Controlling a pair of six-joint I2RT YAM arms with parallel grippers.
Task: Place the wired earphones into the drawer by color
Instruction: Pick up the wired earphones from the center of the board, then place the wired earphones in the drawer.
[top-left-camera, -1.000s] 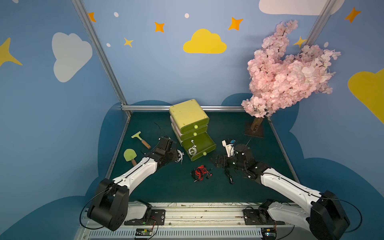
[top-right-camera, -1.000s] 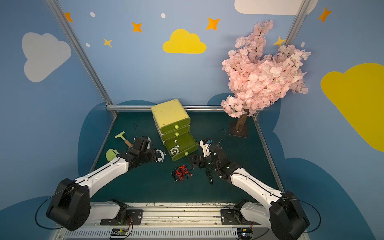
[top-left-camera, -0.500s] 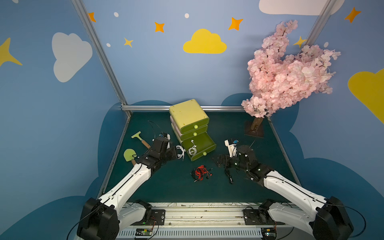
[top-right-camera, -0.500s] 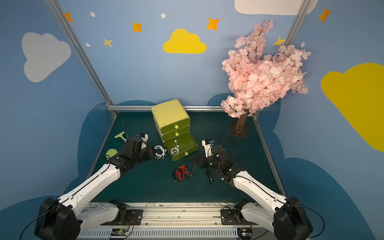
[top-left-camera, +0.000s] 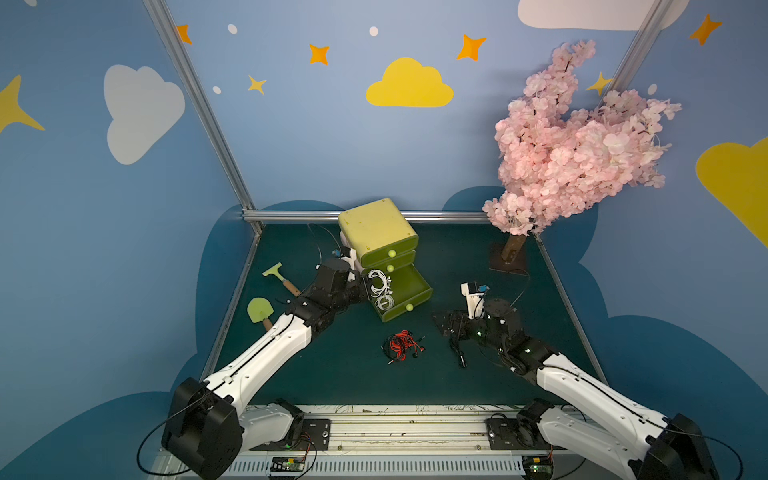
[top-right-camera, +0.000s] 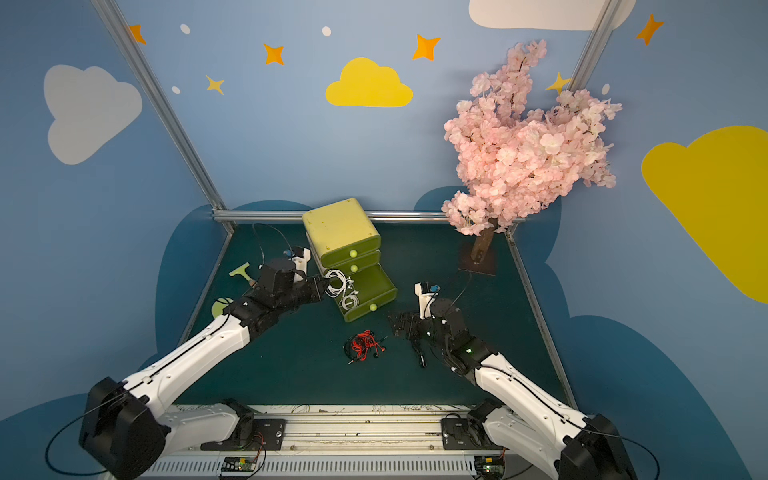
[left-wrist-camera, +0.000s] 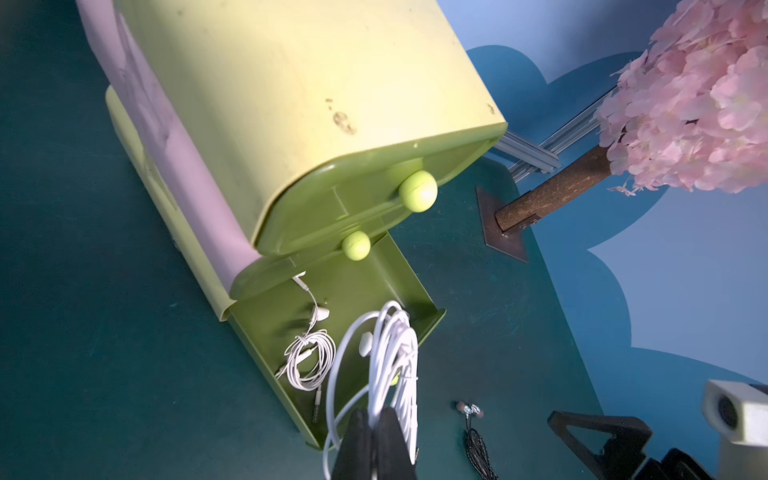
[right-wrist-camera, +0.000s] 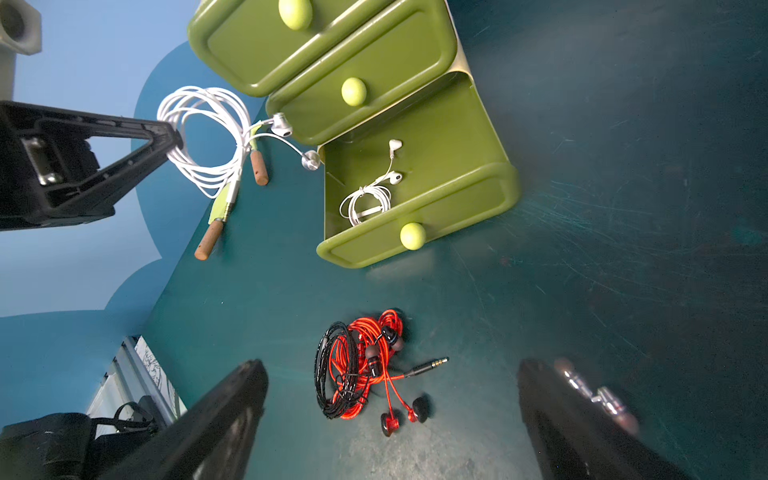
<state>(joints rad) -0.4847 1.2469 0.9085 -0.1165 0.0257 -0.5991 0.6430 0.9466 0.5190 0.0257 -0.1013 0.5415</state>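
My left gripper (left-wrist-camera: 376, 411) is shut on a coil of white wired earphones (left-wrist-camera: 392, 353), which hangs in the air at the left edge of the open bottom drawer (top-left-camera: 415, 297) of the green cabinet. A second white bundle (right-wrist-camera: 368, 199) lies inside that drawer. The two upper drawers are shut. The red-and-black earphones (right-wrist-camera: 357, 365) lie on the mat in front of the cabinet. My right gripper (right-wrist-camera: 390, 368) is wide open, low over the mat just right of them. The black earphones (top-left-camera: 457, 353) lie beside my right gripper (top-left-camera: 446, 326).
Two green wooden-handled toy tools, a scraper (top-left-camera: 276, 274) and a shovel (top-left-camera: 259, 309), lie left of my left arm. A pink blossom tree (top-left-camera: 573, 158) stands at the back right on a flat base (top-left-camera: 507, 257). Blue walls close in the mat.
My left gripper has risen from the mat with the white earphones and moved right, up to the open drawer. My right arm has barely moved.
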